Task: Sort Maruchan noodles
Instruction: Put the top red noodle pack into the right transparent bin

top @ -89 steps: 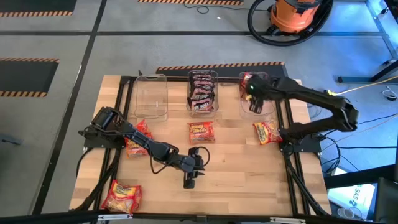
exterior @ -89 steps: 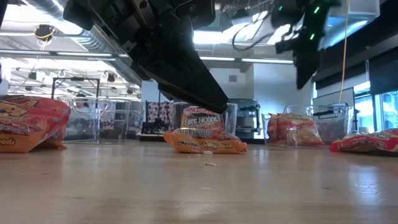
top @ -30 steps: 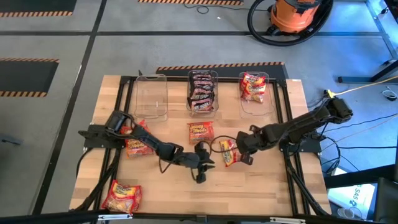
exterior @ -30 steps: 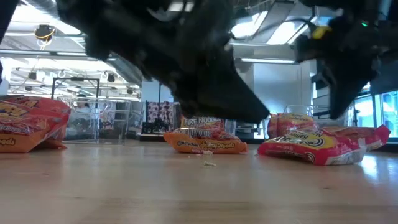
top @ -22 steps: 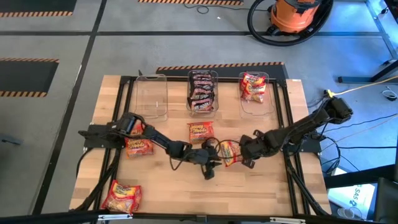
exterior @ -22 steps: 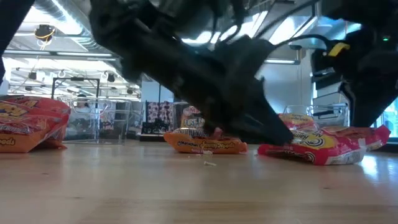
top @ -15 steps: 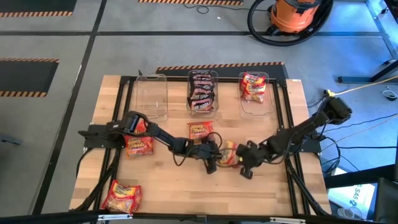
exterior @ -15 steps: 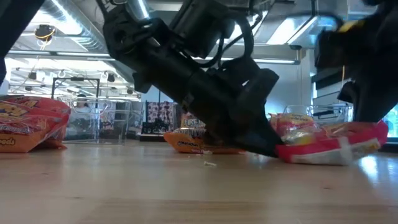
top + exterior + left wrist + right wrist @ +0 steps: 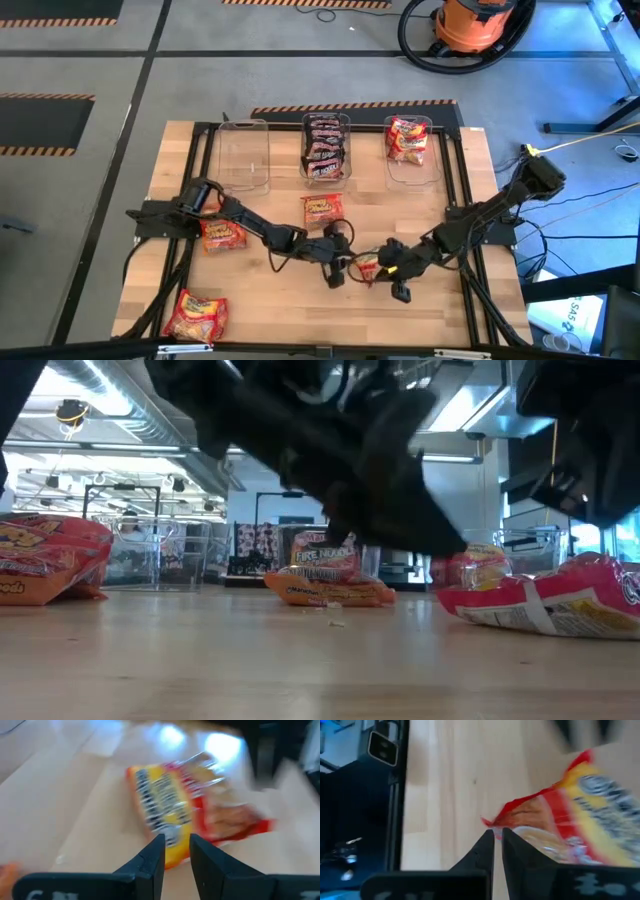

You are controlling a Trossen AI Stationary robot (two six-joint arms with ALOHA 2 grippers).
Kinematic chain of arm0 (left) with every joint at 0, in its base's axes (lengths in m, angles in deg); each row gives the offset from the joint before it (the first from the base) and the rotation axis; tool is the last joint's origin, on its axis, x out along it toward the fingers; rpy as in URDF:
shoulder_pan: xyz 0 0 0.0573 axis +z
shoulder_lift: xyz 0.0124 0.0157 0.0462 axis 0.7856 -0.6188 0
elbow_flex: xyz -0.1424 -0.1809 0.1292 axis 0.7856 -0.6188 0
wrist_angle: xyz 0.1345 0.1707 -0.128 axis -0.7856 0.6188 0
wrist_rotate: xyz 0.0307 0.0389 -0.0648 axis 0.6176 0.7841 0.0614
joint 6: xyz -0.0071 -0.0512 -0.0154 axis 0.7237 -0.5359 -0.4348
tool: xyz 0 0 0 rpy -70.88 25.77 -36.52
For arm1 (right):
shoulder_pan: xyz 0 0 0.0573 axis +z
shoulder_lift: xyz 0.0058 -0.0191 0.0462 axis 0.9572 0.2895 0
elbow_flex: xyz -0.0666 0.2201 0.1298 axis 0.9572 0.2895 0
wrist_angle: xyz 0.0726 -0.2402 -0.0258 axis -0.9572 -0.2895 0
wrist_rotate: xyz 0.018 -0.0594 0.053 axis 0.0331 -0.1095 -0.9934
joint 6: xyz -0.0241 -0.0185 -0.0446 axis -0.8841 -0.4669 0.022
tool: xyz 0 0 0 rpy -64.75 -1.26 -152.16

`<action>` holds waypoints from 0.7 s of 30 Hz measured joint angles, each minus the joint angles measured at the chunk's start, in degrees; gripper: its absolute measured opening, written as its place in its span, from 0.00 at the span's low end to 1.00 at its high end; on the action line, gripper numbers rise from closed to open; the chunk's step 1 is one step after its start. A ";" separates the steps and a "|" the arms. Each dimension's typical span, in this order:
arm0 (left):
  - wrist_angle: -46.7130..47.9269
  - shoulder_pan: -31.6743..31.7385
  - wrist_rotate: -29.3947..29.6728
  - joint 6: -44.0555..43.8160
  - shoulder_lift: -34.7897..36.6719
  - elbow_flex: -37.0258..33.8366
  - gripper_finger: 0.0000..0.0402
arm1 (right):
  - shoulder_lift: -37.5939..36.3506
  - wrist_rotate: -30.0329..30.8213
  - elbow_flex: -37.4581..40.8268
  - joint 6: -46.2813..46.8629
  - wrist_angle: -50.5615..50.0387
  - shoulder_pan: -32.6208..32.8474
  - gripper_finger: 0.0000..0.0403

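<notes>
Together, both grippers are meeting at one noodle packet point(image 9: 367, 266) near the middle of the table point(image 9: 440, 300).
Six red-and-yellow packets are showing: this crinkly one, another point(image 9: 322, 209) lying just behind it, three point(image 9: 222, 233) point(image 9: 195, 314) on the left side, and one point(image 9: 407, 138) sitting in the right clear bin point(image 9: 412, 150); dark packets point(image 9: 324, 146) are filling the middle bin point(image 9: 326, 148), and the left bin point(image 9: 243, 156) makes three. Left gripper point(image 9: 176, 851) is hovering at the packet's edge, fingers narrowly parted, gripping nothing visible; right gripper point(image 9: 497, 843) is closed by its corner, whether pinching it I cannot tell.
</notes>
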 joint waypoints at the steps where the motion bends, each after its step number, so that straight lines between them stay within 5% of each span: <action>1: -1.37 -0.56 -0.10 0.03 0.10 0.00 0.21 | -1.56 1.38 0.00 -0.44 -2.17 0.00 0.04; 9: -6.10 -4.22 -2.05 8.71 -2.53 -0.04 0.21 | -7.69 12.43 0.23 5.17 -24.40 -0.15 0.04; 14: -3.47 -4.05 -0.69 8.66 -4.70 0.01 0.21 | -4.67 7.09 3.64 6.99 -17.19 -0.13 0.04; 21: 7.00 -3.09 16.28 8.61 -1.31 0.02 0.21 | -0.25 0.05 4.77 8.11 -2.87 -0.13 0.17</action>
